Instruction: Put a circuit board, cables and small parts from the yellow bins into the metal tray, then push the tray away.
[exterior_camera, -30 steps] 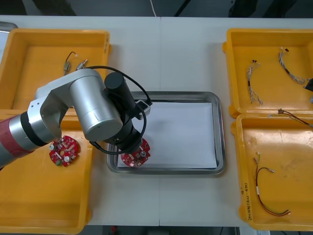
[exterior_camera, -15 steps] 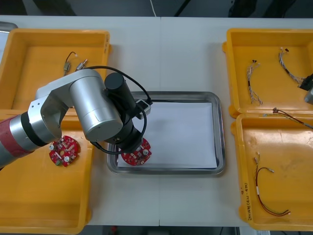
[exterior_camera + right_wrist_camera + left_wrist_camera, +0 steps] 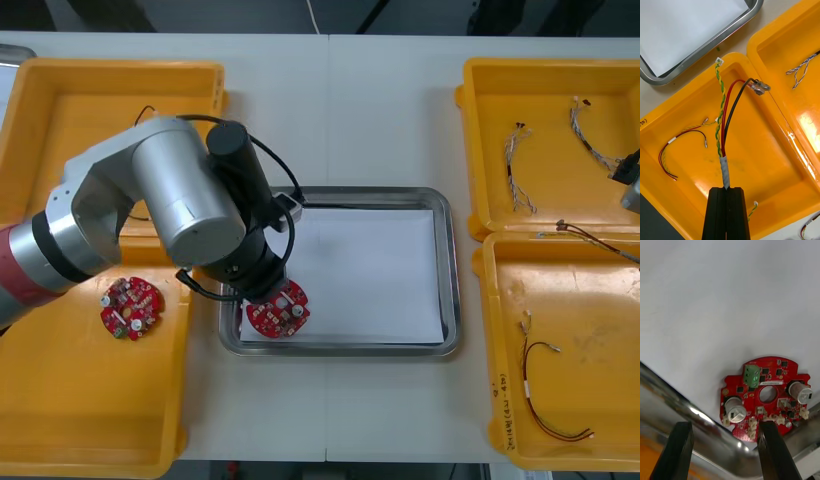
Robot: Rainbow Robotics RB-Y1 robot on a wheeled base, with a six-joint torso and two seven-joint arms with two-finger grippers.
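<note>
A round red circuit board (image 3: 277, 310) (image 3: 752, 377) lies flat on the white inside of the metal tray (image 3: 452, 300), in its near left corner by the rim (image 3: 677, 397). My left gripper (image 3: 724, 450) hangs just above it, open, one finger over the rim and one at the board's edge. My left arm (image 3: 180, 205) covers the tray's far left corner in the front view. My right gripper (image 3: 727, 195) is shut on a cable (image 3: 724, 112) (image 3: 590, 236) of red, black and twisted yellow-green strands, held above the near right yellow bin (image 3: 600, 400).
A second red board (image 3: 131, 306) lies in the near left bin (image 3: 60, 420). Small metal parts (image 3: 150, 125) sit in the far left bin. A red and yellow cable (image 3: 540, 400) rests in the near right bin. Blue and white cables (image 3: 518, 165) lie in the far right bin.
My left gripper has opened and let the board go in the tray; the arm has drawn back a little. The held cable has shifted slightly towards the tray.
</note>
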